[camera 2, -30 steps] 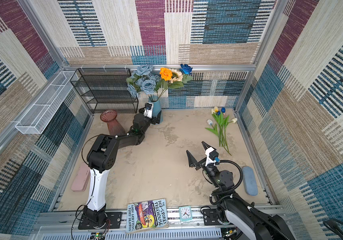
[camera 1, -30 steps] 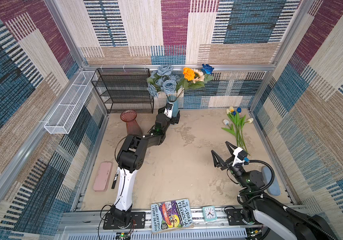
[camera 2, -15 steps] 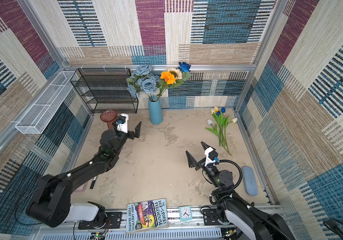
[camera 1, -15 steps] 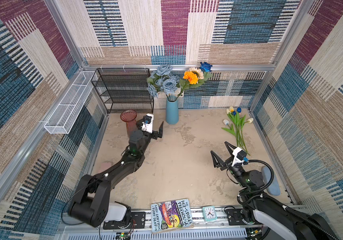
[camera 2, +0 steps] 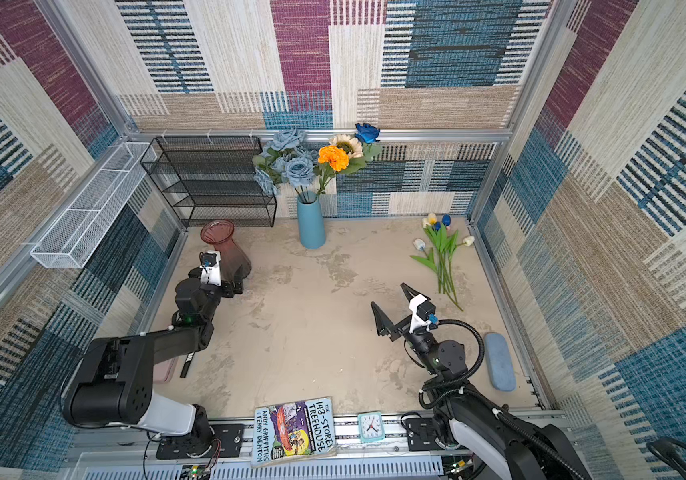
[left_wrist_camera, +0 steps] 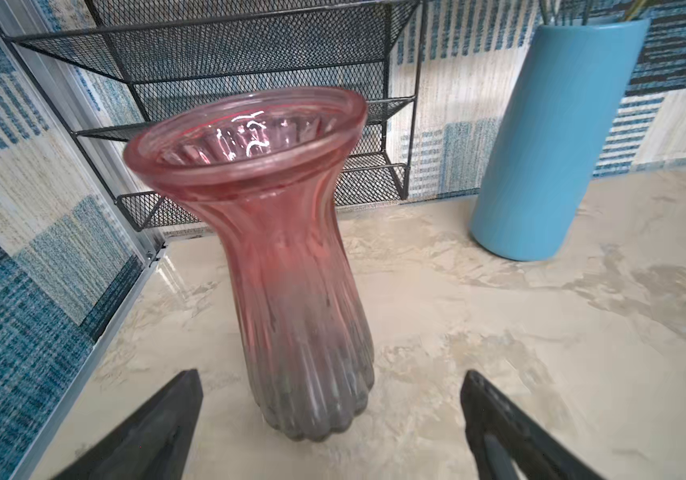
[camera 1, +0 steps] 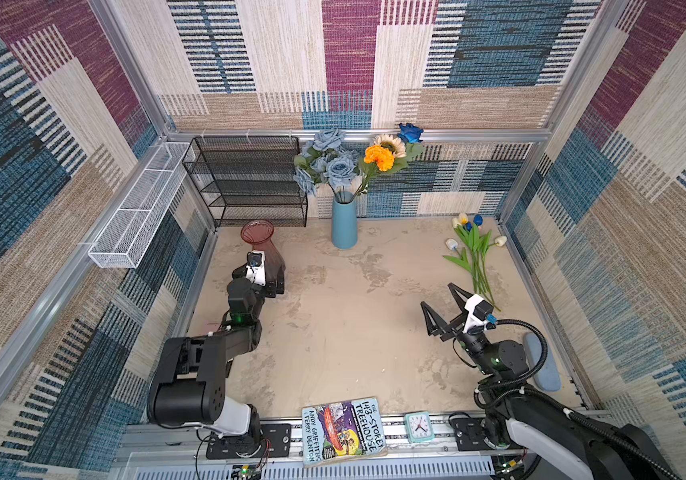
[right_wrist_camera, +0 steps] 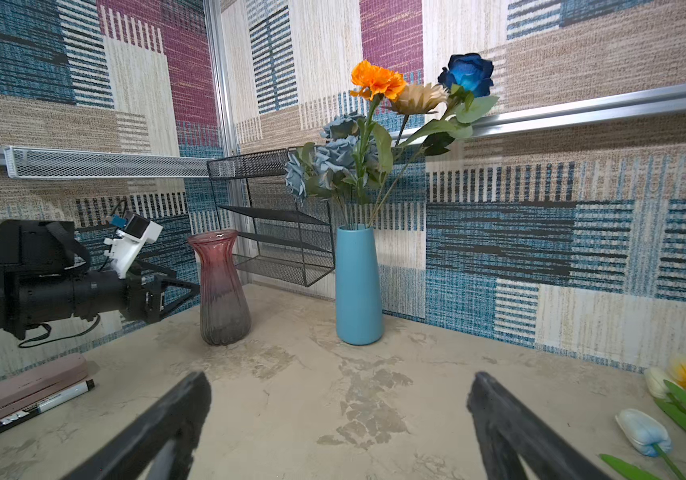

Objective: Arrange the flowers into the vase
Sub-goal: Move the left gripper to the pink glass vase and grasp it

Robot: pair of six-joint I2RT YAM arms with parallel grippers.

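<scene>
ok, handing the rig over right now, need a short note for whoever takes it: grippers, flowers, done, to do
Left gripper: open, empty, aimed at the pink glass vase, not gripping it.
Right gripper: open, empty, raised near the tulips.
Done: dusty-blue roses, marigold, sunflower and deep-blue rose stand in the blue vase.
To do: the tulips lie on the table, past the right gripper; they go into a vase.

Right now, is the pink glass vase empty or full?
Empty: the left wrist view looks into the pink glass vase and shows no stems.
</scene>
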